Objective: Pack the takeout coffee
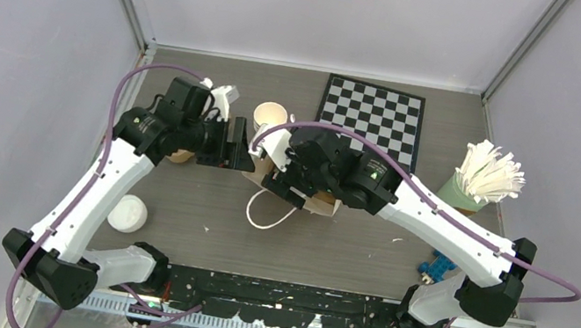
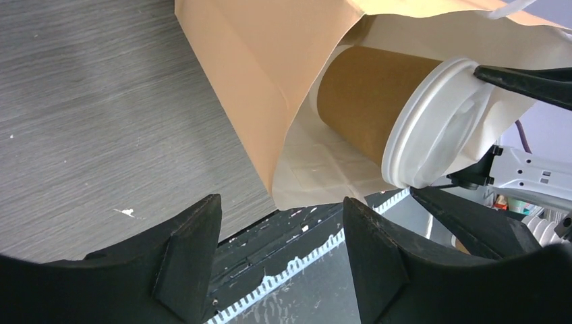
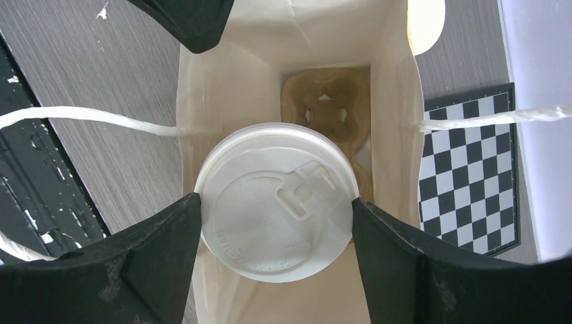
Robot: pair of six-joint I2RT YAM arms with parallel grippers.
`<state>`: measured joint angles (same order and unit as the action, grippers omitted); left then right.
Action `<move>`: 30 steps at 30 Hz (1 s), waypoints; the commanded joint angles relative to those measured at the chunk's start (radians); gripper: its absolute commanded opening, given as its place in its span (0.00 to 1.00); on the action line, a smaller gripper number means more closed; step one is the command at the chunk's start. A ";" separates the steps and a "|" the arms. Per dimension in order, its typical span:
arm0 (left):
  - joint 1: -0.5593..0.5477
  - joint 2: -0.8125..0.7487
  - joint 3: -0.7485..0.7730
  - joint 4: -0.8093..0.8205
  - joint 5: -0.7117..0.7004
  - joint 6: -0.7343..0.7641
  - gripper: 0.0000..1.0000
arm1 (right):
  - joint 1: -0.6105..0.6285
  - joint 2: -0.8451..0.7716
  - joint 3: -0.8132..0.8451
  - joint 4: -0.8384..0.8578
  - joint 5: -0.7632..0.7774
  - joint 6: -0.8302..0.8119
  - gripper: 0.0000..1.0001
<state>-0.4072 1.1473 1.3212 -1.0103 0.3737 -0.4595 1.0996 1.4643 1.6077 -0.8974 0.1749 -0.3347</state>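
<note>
The takeout coffee (image 3: 275, 201), a tan cup with a white lid, is gripped at the lid rim by my right gripper (image 3: 275, 206). It hangs inside the mouth of the open brown paper bag (image 3: 222, 88). The left wrist view shows the cup (image 2: 367, 101) partly inside the bag (image 2: 256, 67). My left gripper (image 2: 282, 223) is open and empty, just beside the bag's edge. In the top view both grippers, the left one (image 1: 224, 142) and the right one (image 1: 285, 176), meet over the bag, which is mostly hidden.
A tan pulp cup carrier (image 3: 327, 108) lies at the bag's bottom. A stack of lidless cups (image 1: 271, 116) stands behind the bag. A loose white lid (image 1: 127, 212) lies front left. A checkerboard (image 1: 372, 115) and a green cup of white sticks (image 1: 486, 174) are at right.
</note>
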 commanded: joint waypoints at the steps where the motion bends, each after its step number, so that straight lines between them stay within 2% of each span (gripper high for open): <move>1: 0.000 -0.018 -0.015 0.035 0.013 0.020 0.68 | 0.001 -0.032 -0.009 0.050 0.025 -0.014 0.76; 10: -0.036 0.012 -0.035 0.161 -0.046 0.032 0.65 | 0.002 -0.053 -0.036 0.055 0.005 0.000 0.76; 14: -0.039 0.016 -0.056 0.186 -0.065 0.051 0.60 | 0.002 -0.069 -0.056 0.056 0.009 0.002 0.76; 17: -0.041 0.010 -0.075 0.190 -0.052 0.064 0.49 | 0.002 -0.077 -0.074 0.057 0.017 -0.004 0.76; 20: -0.044 -0.013 -0.096 0.210 -0.021 0.067 0.24 | 0.002 -0.087 -0.116 0.076 0.016 -0.018 0.76; 23: -0.047 -0.053 -0.134 0.255 0.030 0.067 0.09 | 0.003 -0.098 -0.166 0.118 0.028 -0.045 0.76; 26: -0.048 -0.082 -0.176 0.291 0.092 0.065 0.01 | 0.003 -0.106 -0.191 0.156 0.031 -0.096 0.76; 30: -0.050 -0.096 -0.201 0.308 0.150 0.055 0.00 | 0.003 -0.097 -0.206 0.192 0.025 -0.162 0.76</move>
<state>-0.4519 1.0805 1.1305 -0.7818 0.4259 -0.4080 1.0996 1.3983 1.4067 -0.8051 0.1905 -0.4114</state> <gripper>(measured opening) 0.009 0.807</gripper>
